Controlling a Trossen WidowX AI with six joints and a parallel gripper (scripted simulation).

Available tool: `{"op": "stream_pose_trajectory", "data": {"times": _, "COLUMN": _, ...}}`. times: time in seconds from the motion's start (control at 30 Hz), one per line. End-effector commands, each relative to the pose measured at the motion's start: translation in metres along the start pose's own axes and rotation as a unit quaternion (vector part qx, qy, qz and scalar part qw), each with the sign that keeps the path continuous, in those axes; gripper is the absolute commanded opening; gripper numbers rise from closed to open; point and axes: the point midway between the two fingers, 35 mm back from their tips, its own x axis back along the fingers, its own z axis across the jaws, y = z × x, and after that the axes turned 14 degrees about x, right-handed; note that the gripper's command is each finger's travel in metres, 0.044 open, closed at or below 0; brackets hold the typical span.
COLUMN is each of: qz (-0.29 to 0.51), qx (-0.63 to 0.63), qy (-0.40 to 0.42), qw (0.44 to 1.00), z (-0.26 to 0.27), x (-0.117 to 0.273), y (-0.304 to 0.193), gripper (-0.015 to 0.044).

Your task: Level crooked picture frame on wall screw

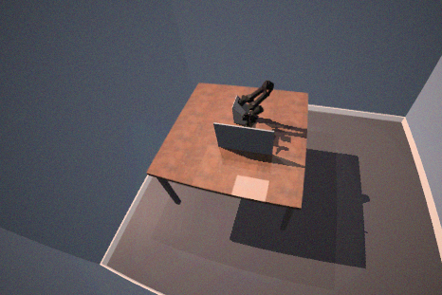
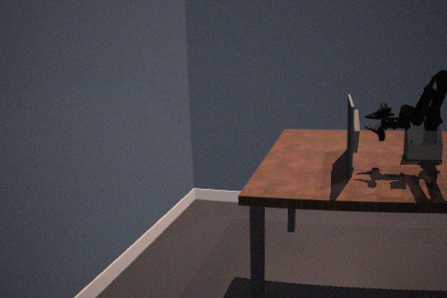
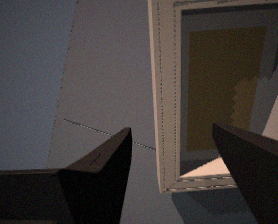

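Observation:
The picture frame (image 3: 168, 110) has a pale moulded border around a grey mount with an ochre centre. It hangs on the grey upright panel (image 2: 350, 136) (image 3: 112, 75) and shows edge-on as a thin pale slab (image 2: 356, 131) in the exterior view. In the wrist view its left side and parts of its top and bottom borders show; the right side is cut off. Its tilt is hard to judge. My gripper (image 2: 366, 122) (image 3: 171, 131) is open and empty, a short gap in front of the frame. The fingertips appear on either side of its left border, the right one over the picture. Screw and strip are hidden.
The panel's back (image 1: 244, 139) hides the frame in the top view. The panel stands on the brown table (image 1: 190, 149) (image 2: 288, 170), with the arm's grey base (image 2: 422, 146) behind it. A pale square (image 1: 250, 188) lies near the table edge. A thin line crosses the panel.

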Motion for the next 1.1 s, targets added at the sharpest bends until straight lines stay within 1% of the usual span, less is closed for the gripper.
{"op": "stream_pose_trajectory", "data": {"times": 0.0, "qz": -0.002, "qx": -0.002, "qy": 0.000, "qw": 1.000, "z": 0.000, "x": -0.003, "y": 0.000, "gripper": 0.0260}}
{"op": "stream_pose_trajectory", "data": {"times": 0.73, "qz": -0.001, "qx": -0.001, "qy": 0.001, "qw": 1.000, "z": 0.000, "x": -0.038, "y": 0.000, "gripper": 0.0260}}
{"op": "stream_pose_trajectory", "data": {"times": 1.07, "qz": -0.001, "qx": -0.001, "qy": 0.001, "qw": 1.000, "z": 0.000, "x": -0.039, "y": 0.000, "gripper": 0.0260}}
